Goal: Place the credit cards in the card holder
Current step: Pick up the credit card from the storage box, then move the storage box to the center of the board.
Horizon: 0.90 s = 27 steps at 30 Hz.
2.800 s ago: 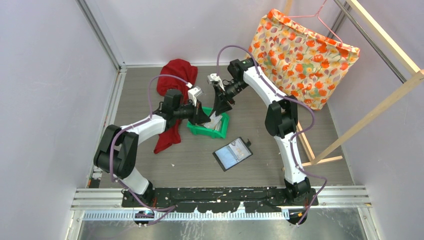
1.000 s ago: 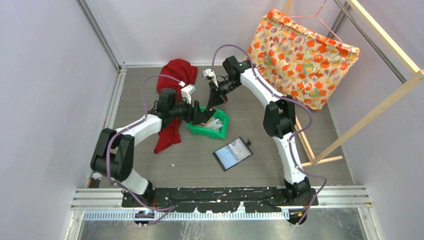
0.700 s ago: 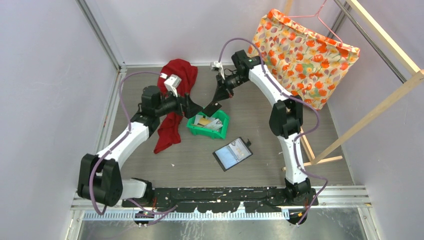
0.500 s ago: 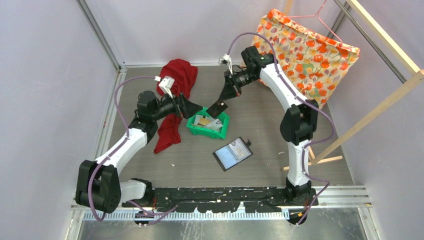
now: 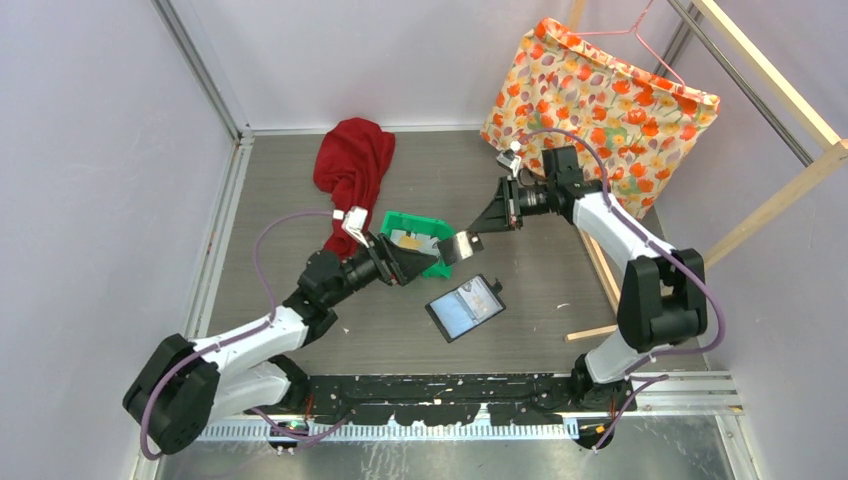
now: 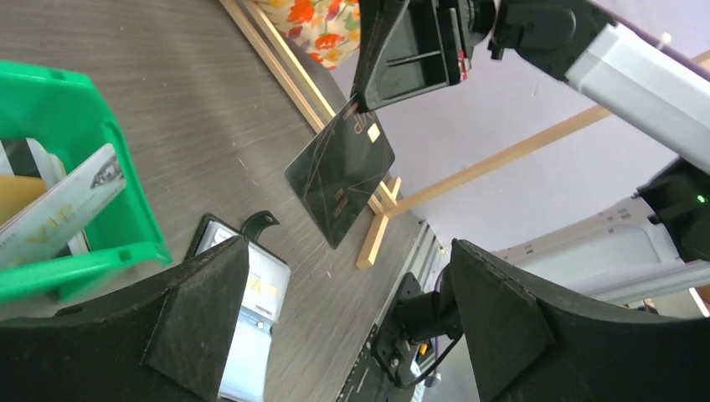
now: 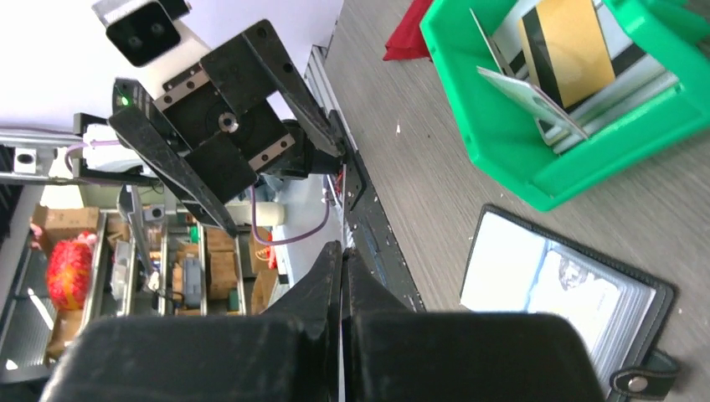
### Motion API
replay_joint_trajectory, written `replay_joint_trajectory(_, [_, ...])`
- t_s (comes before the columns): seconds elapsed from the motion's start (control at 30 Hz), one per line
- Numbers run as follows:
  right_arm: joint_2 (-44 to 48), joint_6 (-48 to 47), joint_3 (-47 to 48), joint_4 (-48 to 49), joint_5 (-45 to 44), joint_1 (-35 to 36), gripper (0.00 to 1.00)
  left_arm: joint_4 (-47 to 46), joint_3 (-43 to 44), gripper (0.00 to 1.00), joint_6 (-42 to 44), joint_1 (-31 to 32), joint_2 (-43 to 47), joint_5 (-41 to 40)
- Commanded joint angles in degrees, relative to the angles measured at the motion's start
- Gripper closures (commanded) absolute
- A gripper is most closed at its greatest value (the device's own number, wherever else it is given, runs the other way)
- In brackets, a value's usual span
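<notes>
Facing left wrist camera, dark card (image 6: 339,180); edge-on from right wrist.

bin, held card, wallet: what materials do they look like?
Bin: rigid moulded plastic, glossy green, thick rim.
Card in the right pincer: likely thin stiff plastic, unbent; dark, gold print.
Wallet: black leather-like cover, real or faux unclear; pockets clear glossy plastic, showing glare.
</notes>
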<state>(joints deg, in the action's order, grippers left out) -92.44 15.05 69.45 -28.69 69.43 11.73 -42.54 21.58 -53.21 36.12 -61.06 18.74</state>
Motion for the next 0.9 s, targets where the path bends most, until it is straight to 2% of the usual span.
replay_joint_trajectory(0.0, [7.9,26.3,-8.4,27.2,-2.0,-1.3,0.99,-9.4,-1.9,0.10,-2.7,6.4,-1.6,-15.5])
replay_joint_trajectory(0.1, [10.0,31.2,-10.9,31.5,-4.1,-2.7,0.99,-10.1,-1.8,0.10,-2.6,10.1,-3.6,-21.3])
replay_joint_trajectory(0.27, [11.3,38.8,-13.8,38.4,-5.7,-3.2,0.99,-15.7,-0.1,0.14,-6.3,12.6,-9.3,-25.0])
replay_joint_trajectory(0.47, [13.3,37.1,-15.7,37.9,-6.4,-3.3,0.99,-26.4,2.6,0.20,-12.5,12.7,-17.2,-26.4])
replay_joint_trajectory(0.7, [14.6,35.4,-16.4,36.8,-6.9,-3.2,0.99,-30.6,4.7,0.23,-16.9,12.7,-20.1,-26.5])
replay_joint_trajectory(0.8, [14.8,35.4,-16.7,37.1,-6.6,-3.2,0.99,-30.8,4.7,0.30,-17.7,12.7,-20.4,-27.4])
replay_joint_trajectory(0.87, [15.0,35.6,-16.9,37.4,-6.4,-3.2,0.99,-31.1,4.8,0.43,-18.2,12.7,-20.9,-27.9])
